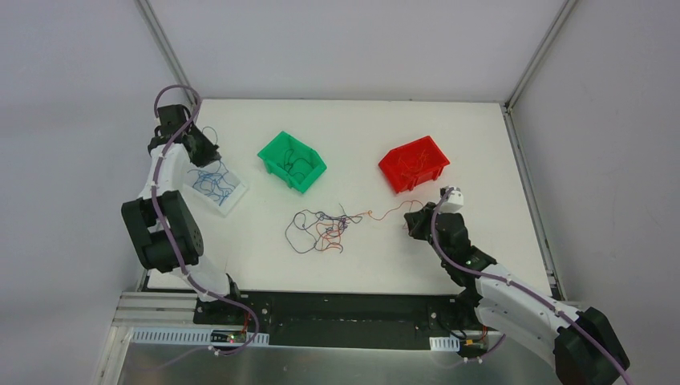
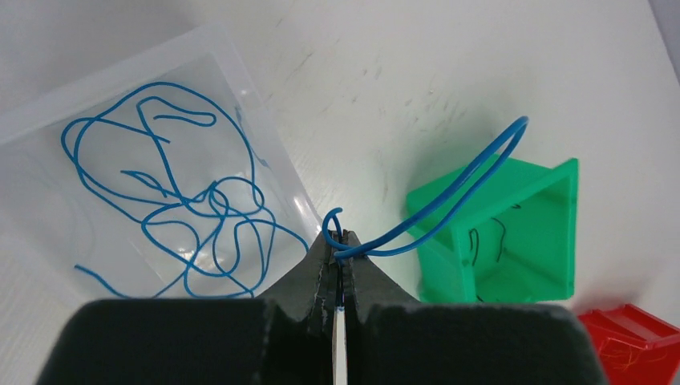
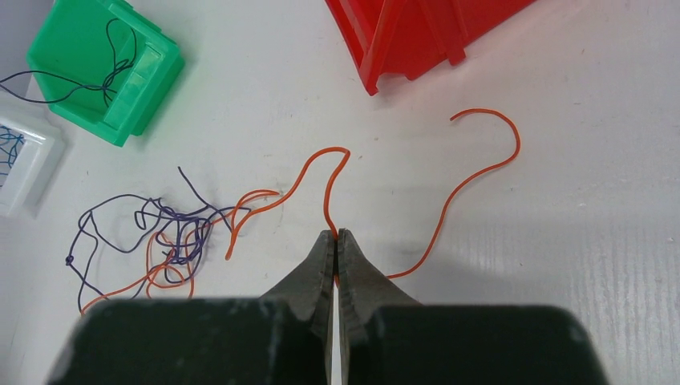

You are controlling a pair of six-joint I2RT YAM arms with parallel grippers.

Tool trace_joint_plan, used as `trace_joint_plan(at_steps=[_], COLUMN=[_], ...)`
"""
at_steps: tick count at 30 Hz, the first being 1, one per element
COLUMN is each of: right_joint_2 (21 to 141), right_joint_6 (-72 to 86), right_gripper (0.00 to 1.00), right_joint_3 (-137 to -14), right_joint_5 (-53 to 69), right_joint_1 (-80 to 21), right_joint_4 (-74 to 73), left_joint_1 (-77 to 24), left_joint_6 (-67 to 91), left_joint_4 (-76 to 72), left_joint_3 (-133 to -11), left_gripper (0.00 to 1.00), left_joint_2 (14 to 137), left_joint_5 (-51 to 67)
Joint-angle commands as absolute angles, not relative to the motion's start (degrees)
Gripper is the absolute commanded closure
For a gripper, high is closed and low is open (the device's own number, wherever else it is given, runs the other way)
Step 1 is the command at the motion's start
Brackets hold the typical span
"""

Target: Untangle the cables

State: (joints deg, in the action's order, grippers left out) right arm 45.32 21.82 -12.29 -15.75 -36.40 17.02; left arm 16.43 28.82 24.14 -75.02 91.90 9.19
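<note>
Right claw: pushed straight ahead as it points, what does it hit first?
Its own pinched orange cable loops just ahead of the right claw; past that, bare table, then probably a corner of the red bin, though it might miss it.

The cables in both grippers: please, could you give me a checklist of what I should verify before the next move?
1. Left gripper shut on the blue cable: ok.
2. Held blue cable wholly above the clear tray: not ok; its loop reaches out toward the green bin.
3. Right gripper shut on the orange cable: ok.
4. Orange cable free of the tangle: cannot tell; orange strands also lie in the tangle.
5. Red bin close to the Right gripper: ok.
</note>
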Motion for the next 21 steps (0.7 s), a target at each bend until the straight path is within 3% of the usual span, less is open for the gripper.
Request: trace_joint_plan(at_steps=[1, 13, 21], right_joint_2=[45.23, 43.95, 42.89], right_joint_6=[21.62, 21.75, 21.78], right_gripper=[1.0, 1.0, 1.0], right_joint_3=[-12.31, -11.95, -11.77], right_joint_5=[-15.45, -16.11, -16.32], right_joint_1=[-36.16, -36.1, -36.04], right_joint_4=[20.12, 19.72, 19.51], left_joint_1=[19.45, 20.39, 20.1], left_joint_6=[29.1, 30.0, 28.05], left_joint_4=[18.6, 22.52, 18.77], left_joint_3=[-73.0, -70.47, -67.9], left_gripper=[1.0, 1.0, 1.0], left_joint_2=[96.84, 99.59, 93.01], left_joint_5=[15.95, 4.27, 5.1])
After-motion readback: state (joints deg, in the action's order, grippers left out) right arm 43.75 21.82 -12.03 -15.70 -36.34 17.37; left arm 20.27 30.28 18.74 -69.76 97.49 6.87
